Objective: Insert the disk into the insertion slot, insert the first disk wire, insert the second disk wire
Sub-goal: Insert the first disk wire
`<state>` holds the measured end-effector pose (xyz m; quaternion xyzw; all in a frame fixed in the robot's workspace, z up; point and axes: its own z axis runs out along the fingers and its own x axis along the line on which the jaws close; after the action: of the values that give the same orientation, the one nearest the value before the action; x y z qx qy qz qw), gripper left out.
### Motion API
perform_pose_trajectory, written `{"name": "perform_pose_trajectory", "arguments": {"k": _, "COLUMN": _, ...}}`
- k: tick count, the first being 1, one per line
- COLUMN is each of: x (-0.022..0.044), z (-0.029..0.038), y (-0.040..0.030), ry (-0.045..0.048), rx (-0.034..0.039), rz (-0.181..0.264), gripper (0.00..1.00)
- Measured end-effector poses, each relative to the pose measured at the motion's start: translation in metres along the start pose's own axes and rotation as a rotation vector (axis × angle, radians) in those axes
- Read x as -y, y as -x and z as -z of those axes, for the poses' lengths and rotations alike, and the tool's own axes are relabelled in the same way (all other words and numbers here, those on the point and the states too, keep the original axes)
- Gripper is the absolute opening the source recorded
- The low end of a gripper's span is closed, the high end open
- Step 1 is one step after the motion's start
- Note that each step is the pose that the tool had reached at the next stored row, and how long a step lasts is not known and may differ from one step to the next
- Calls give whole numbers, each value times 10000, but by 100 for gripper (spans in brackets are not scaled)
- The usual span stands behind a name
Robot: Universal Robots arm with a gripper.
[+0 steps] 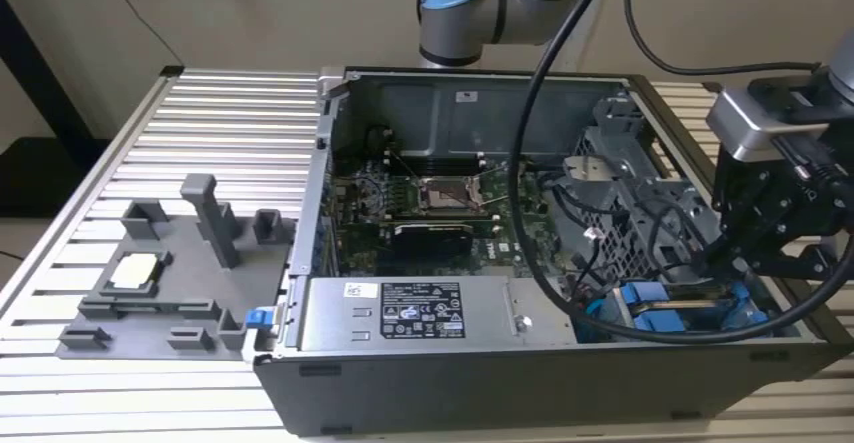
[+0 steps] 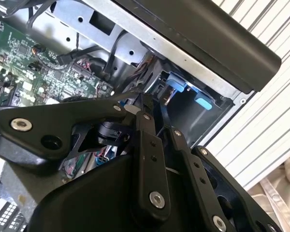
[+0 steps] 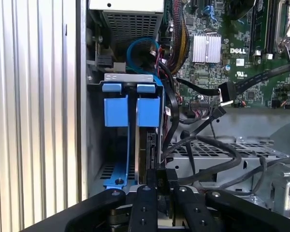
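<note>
Disk (image 3: pixel 148 110) sits in the insertion slot (image 3: pixel 93 145) — at 4 o'clock of the computer case (image 1: pixel 400 388) in the exterior view. The gripper (image 3: pixel 163 189) is narrow, pinching a black disk wire (image 3: pixel 162 174) plug just beside the disk — to my judgement, square alignment and gentle pressure matter.

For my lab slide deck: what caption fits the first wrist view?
Gripper hovering at the blue-framed disk seated in the insertion slot, black cables beside it.
</note>
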<state>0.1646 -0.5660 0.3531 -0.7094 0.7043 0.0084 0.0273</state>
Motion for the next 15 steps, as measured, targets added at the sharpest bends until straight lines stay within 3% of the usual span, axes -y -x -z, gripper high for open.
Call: {"name": "perform_pose_trajectory", "arguments": {"k": 15, "x": 1, "z": -61, "y": -35, "ry": -20, "rx": -12, "rz": -402, "gripper": 19}}
